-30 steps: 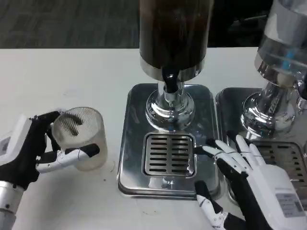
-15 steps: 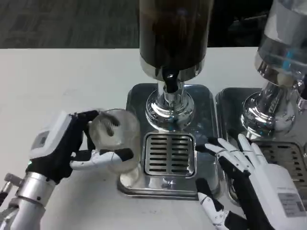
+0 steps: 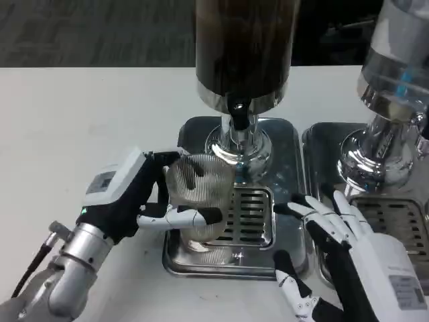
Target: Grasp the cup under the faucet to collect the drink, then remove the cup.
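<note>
Head view: on the white desk, the ribbed clear cup is being held by the left hand — fingers wrapped around its side — over the left part of the steel drip tray, partly above the slotted grate and just left of the black faucet under the dark drink dispenser. Further right, the right hand is being kept empty, fingers spread wide, beside the tray. A second dispenser is seen rightmost.

Ribbed clear plastic cup; glossy chrome tray.
</note>
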`<state>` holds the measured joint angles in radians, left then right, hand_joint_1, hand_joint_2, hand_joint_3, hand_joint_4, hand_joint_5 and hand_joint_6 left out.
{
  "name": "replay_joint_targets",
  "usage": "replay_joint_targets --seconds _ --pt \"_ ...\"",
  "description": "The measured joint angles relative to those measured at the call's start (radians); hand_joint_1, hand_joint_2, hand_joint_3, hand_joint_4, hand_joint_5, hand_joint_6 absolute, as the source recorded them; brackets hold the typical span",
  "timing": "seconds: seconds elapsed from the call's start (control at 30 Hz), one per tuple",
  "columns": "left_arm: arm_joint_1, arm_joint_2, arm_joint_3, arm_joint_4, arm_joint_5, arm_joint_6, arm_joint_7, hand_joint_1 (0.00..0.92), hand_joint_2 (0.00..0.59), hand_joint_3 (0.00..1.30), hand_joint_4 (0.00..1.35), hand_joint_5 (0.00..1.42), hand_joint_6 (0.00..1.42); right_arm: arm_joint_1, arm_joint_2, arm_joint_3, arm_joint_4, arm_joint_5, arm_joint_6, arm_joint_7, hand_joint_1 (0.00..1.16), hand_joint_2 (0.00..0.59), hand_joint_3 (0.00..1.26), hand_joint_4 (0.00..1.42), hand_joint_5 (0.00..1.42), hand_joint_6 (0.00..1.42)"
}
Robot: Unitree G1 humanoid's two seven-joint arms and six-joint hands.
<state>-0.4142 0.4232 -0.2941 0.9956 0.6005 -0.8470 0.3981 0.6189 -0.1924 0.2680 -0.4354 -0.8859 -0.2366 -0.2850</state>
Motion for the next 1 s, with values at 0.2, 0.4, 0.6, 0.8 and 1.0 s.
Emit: replay_joint_targets --seconds 0.2,0.4,0.6,0.8,1.0 --pt "-0.040 -0.019 -0.021 0.013 0.001 0.026 -0.007 0.575 0.000 0.71 0.83 1.04 1.32 0.012 0.015 0.005 0.004 0.011 0.005 -0.006 0.46 0.495 0.30 0.17 0.04 0.07" --pt "-0.061 -0.043 -0.045 0.016 0.002 0.062 -0.025 0.567 0.000 0.70 0.82 1.02 1.28 0.017 0.026 0.013 0.004 0.014 0.008 -0.011 0.46 0.497 0.30 0.17 0.04 0.07" --pt "-0.091 -0.054 -0.070 0.025 0.005 0.095 -0.038 0.558 0.000 0.70 0.80 1.01 1.27 0.023 0.030 0.013 0.006 0.021 0.012 -0.016 0.46 0.498 0.30 0.17 0.05 0.07" --pt "-0.119 -0.073 -0.090 0.034 0.015 0.116 -0.044 0.538 0.009 0.67 0.75 0.96 1.21 0.034 0.039 0.019 0.016 0.025 0.020 -0.019 0.47 0.498 0.30 0.18 0.05 0.07" --pt "-0.131 -0.074 -0.111 0.033 0.021 0.121 -0.044 0.350 0.066 0.56 0.52 0.73 0.85 0.049 0.048 0.025 0.016 0.025 0.025 -0.022 0.47 0.498 0.30 0.19 0.05 0.08"
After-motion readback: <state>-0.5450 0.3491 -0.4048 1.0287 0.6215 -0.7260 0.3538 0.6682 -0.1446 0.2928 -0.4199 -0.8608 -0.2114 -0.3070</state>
